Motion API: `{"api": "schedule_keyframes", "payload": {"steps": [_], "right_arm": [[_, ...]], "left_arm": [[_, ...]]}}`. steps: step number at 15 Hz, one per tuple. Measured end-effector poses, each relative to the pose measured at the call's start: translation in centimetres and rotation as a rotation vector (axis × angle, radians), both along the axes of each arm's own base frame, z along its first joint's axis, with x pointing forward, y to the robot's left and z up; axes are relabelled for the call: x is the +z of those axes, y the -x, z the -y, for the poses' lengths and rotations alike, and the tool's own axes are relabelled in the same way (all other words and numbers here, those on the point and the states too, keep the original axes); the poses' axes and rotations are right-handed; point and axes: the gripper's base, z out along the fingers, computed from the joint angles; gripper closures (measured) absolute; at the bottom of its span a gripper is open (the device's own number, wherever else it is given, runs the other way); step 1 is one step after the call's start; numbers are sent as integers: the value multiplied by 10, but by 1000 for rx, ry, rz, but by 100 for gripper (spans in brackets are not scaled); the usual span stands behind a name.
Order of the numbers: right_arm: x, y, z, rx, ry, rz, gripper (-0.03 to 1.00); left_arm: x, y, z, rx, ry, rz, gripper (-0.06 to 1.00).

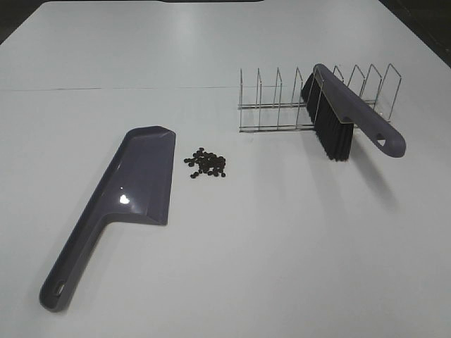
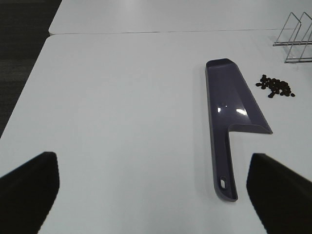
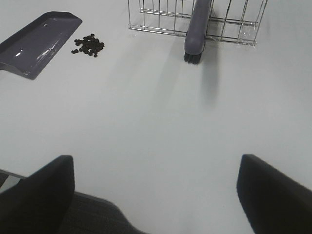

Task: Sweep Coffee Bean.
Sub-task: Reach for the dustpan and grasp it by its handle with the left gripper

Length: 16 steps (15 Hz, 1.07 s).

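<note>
Because the coffee beans [image 1: 206, 164] lay as a loose cluster on the smooth desk [image 1: 282, 267], just left of centre in the exterior high frame, a fast or steep stroke was judged likely to scatter them or roll them past the dustpan [image 1: 144, 176]. The dustpan lay flat at centre left, its long edge just beside the coffee beans but not touching them, and nothing held it. A sweep against it would probably have pushed it away unless the left claw first pinned the handle. The brush [image 1: 345, 116] stood propped in the wire rack [image 1: 282, 105] at upper right, bristles down. Lifting it at an angle risked snagging the wires and dragging the rack.

Left claw [image 2: 151, 163]: fingers spread, nothing between them. Right claw [image 3: 155, 161]: fingers spread, nothing between them. Neither claw appeared in the exterior high frame.

The coffee beans lay well apart from both claws. From the left claw they lay to the right of the dustpan's blade. From the right claw they lay far ahead, beside the dustpan, with bare desk between.
</note>
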Motion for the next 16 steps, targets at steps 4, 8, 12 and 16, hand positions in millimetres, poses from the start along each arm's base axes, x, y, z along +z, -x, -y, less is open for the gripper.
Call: {"api": "schedule_keyframes", "payload": {"steps": [4, 8, 12, 16], "right_arm": [[0, 0, 0, 0, 0, 0, 18], [0, 0, -1, 4, -6, 0, 18], [2, 0, -5, 30, -55, 10, 18], [2, 0, -5, 33, -62, 11, 18]], "left_arm": [[0, 0, 0, 0, 0, 0, -3], [0, 0, 0, 0, 0, 0, -3], [0, 0, 0, 0, 0, 0, -3], [0, 0, 0, 0, 0, 0, -3]]}}
